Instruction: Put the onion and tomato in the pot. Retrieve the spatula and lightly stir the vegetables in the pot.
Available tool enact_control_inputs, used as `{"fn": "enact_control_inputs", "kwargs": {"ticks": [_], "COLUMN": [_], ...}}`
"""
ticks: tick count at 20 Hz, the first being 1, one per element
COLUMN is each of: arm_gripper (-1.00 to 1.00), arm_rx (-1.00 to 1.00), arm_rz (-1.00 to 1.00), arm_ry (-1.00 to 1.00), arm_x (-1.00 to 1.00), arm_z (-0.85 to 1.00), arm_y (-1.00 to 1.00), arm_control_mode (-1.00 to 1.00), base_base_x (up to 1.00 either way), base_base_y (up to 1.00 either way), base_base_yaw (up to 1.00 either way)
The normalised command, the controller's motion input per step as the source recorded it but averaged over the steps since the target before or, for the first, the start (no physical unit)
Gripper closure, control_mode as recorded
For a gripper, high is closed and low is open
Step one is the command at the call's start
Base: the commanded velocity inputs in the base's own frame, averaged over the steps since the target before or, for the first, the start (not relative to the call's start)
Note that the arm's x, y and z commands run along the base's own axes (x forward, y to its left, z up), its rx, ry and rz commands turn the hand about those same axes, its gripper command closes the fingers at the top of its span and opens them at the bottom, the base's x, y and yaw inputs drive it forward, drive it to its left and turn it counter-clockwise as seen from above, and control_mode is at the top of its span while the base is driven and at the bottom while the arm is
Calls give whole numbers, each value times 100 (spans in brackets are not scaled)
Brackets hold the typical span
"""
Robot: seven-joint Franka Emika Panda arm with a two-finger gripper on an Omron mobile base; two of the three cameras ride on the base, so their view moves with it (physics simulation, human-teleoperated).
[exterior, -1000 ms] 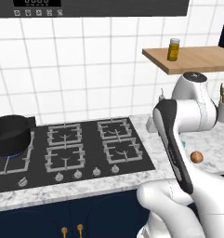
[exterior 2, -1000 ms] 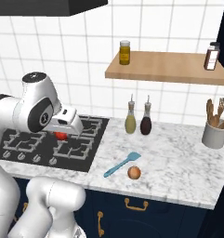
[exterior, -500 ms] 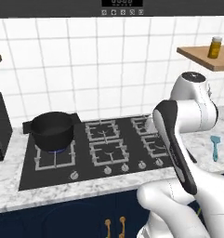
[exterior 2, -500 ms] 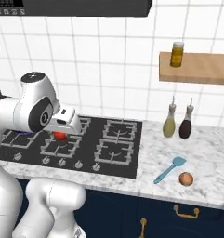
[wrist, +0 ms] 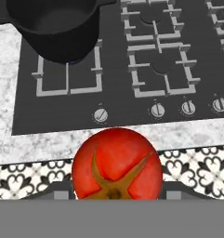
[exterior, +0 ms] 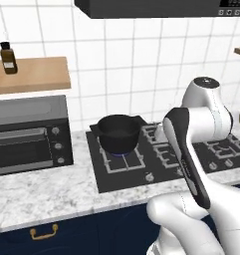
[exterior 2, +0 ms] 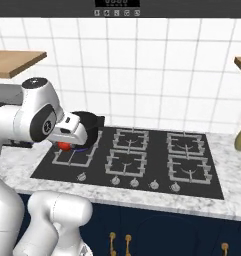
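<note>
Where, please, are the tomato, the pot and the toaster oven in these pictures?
tomato (wrist: 116, 162), hand view: middle of its red skin, above the stem scar.
pot (exterior: 118, 134), left base view: front of its black wall.
toaster oven (exterior: 22, 144), left base view: its glass door.

A black stove (exterior: 156, 159) sits on the marble desk (exterior: 47, 194). A toaster oven (exterior: 29, 134) stands at its 9 o'clock, beneath a wooden shelf (exterior: 34, 74) bearing a brown bottle (exterior: 8, 57).

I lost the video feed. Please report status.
End effector shut on small glossy red tomato. Deep black pot ahead on left burner. Nothing in between.
</note>
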Motion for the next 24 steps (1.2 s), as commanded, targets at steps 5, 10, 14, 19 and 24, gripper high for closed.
{"fn": "enact_control_inputs", "kwargs": {"ticks": [5,10,14,19,24], "arm_gripper": [100,100,100,100,100], "arm_rx": [-3,2,9,5,0], "arm_rz": [0,3,12,18,10], "arm_ry": [3,1,0,10,20], "arm_x": [0,49,94,100,100], "arm_z": [-3,-8,-12,-10,-16], "arm_y": [7,3,0,10,19], "arm_control_mode": [-100,-100,-100,-100,-100], "base_base_x": [0,0,0,0,0], "base_base_y": [33,0,0,0,0], "base_base_yaw": [-1,0,0,0,0]}}
